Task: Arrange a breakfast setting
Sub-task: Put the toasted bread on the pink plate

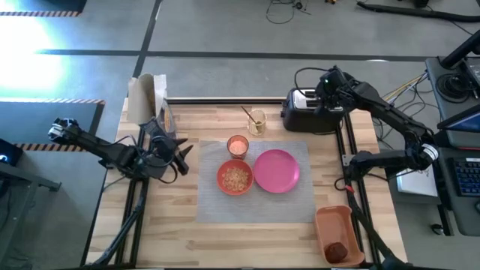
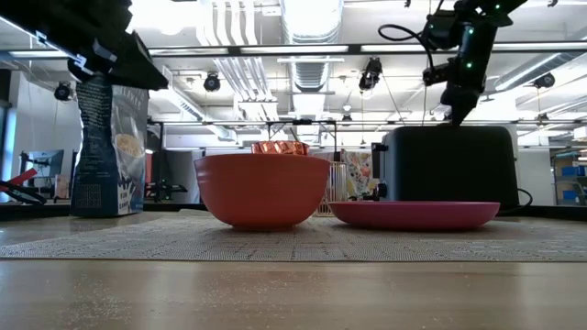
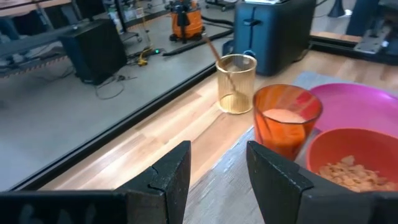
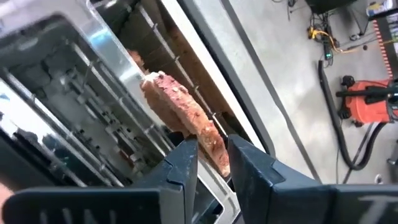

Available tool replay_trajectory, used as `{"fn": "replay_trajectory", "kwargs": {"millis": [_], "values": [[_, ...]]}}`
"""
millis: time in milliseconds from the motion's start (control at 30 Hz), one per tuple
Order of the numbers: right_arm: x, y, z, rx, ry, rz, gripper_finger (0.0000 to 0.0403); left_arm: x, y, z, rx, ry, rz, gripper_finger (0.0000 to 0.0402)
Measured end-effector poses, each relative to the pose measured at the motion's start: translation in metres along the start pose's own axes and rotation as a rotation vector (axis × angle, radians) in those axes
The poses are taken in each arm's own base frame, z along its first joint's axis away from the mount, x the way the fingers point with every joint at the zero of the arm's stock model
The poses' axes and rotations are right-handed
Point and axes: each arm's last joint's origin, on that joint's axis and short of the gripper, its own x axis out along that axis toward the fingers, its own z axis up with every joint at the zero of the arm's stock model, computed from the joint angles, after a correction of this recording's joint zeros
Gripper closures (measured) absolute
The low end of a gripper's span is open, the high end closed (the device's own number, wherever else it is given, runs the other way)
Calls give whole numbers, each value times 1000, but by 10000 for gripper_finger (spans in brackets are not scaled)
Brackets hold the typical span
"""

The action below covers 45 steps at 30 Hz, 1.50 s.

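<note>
Right fingers: right gripper (image 4: 211, 158) is part open around the edge of the toast (image 4: 183, 115), which stands tilted in the toaster (image 1: 309, 109) slot, apparently to lift it out.
Left fingers: left gripper (image 3: 217, 174) spread and empty, waiting at the left of the high view.
Setting: plate (image 1: 277, 170), bowl (image 1: 235, 178) and cup (image 1: 238, 145) grouped on the grey mat (image 1: 210, 206); the plate is bare for the toast.
Edges: slot wires hug the toast; straight up looks clearest.
Open room: tray (image 1: 339, 225) with the fruit (image 1: 337, 250) lower right.
</note>
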Motion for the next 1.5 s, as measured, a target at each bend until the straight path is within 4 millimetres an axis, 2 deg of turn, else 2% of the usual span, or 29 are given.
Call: {"fn": "replay_trajectory", "kwargs": {"millis": [167,300,600,800,1000,1500], "values": [[0,-1,2,87,-16,-9,330,0,2,-2,-11,7,26,263],[0,-1,2,59,-19,-19,327,0,3,-2,-18,3,34,263],[0,-1,4,51,-39,-6,291,1,1,-3,-37,8,38,263],[0,-1,5,-28,-65,28,260,2,0,-4,-33,10,39,263],[1,-3,8,-119,-95,5,257,3,-2,-5,-35,7,49,263],[36,1,23,-196,-33,15,271,4,-2,-6,-27,-14,98,263]]}}
